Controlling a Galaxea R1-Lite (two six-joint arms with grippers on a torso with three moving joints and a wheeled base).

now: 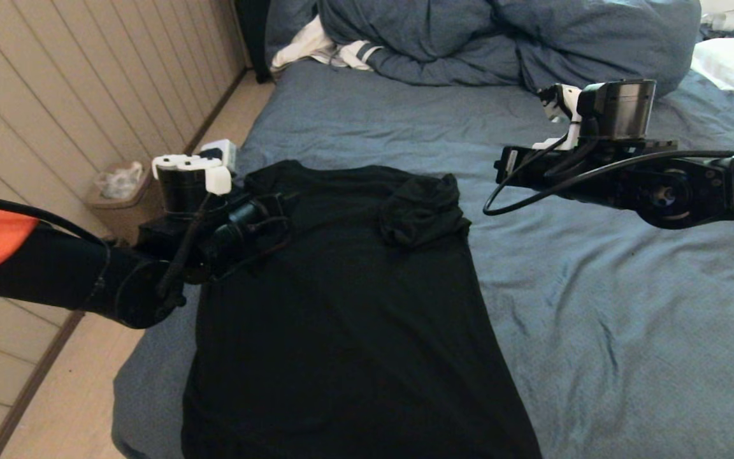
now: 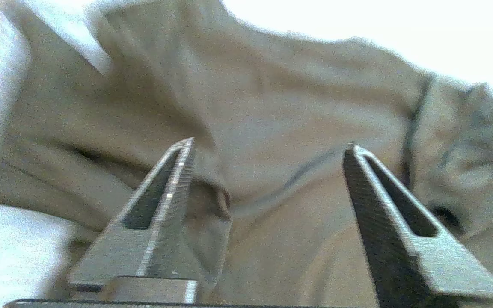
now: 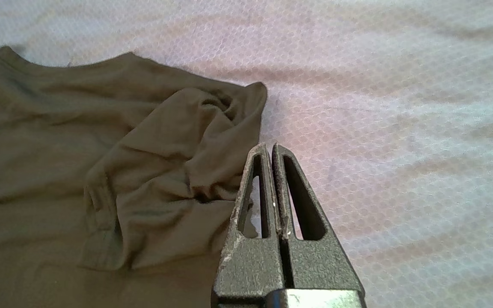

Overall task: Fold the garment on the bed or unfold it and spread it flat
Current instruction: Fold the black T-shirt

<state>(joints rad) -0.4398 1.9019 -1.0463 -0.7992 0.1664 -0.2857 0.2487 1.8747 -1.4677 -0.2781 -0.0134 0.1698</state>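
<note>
Black garment (image 1: pixel 354 306) x1 — bed (image 1: pixel 596 331) x1

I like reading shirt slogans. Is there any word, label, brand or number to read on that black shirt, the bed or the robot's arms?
None can be read.
The T-shirt lies plain black side up, with no print showing.
The bed sheet and both arms show no readable marking.
</note>
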